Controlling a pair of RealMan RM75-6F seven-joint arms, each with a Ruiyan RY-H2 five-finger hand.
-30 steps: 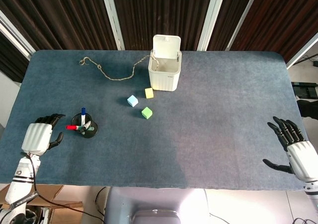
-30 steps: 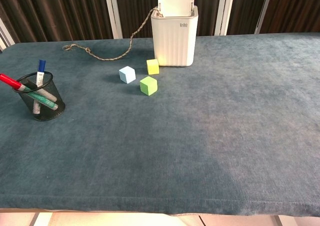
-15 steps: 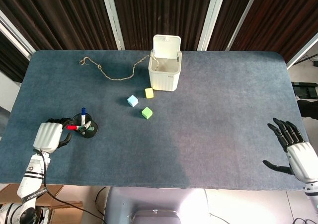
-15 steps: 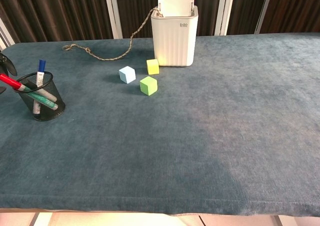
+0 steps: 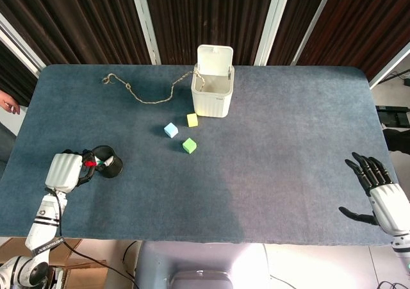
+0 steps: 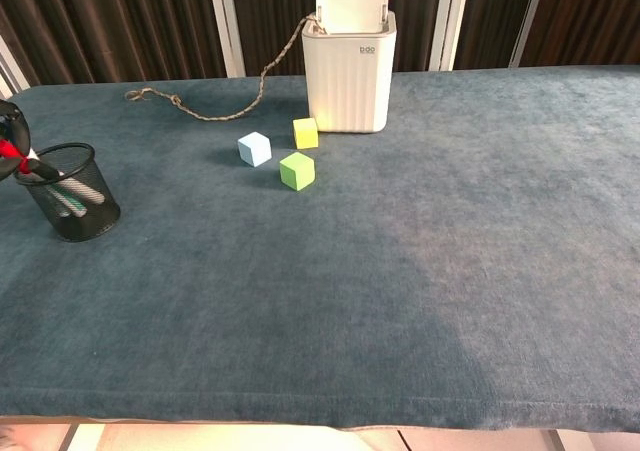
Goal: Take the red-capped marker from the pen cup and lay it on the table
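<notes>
The black mesh pen cup (image 5: 110, 163) (image 6: 68, 193) stands near the table's front left. The red-capped marker (image 5: 90, 163) (image 6: 14, 153) leans out over the cup's left rim. My left hand (image 5: 65, 170) is pressed up against the cup's left side, and its dark fingers (image 5: 82, 159) pinch the red cap. In the chest view only the fingertips (image 6: 8, 121) show at the left edge. The marker's green-banded body (image 6: 72, 204) lies low inside the cup. My right hand (image 5: 379, 193) hovers at the front right edge, fingers spread, holding nothing.
A white lidded bin (image 5: 213, 84) (image 6: 351, 69) stands at the back centre, with a rope (image 5: 142, 91) trailing to its left. Blue (image 5: 170, 130), yellow (image 5: 192, 120) and green (image 5: 189, 145) cubes lie in front of it. A person's hand (image 5: 8, 103) shows past the table's left edge.
My left hand slid right to the cup and its fingers closed on the red cap. The cup shifted slightly and the blue marker no longer stands above the rim. The right hand stayed put.
</notes>
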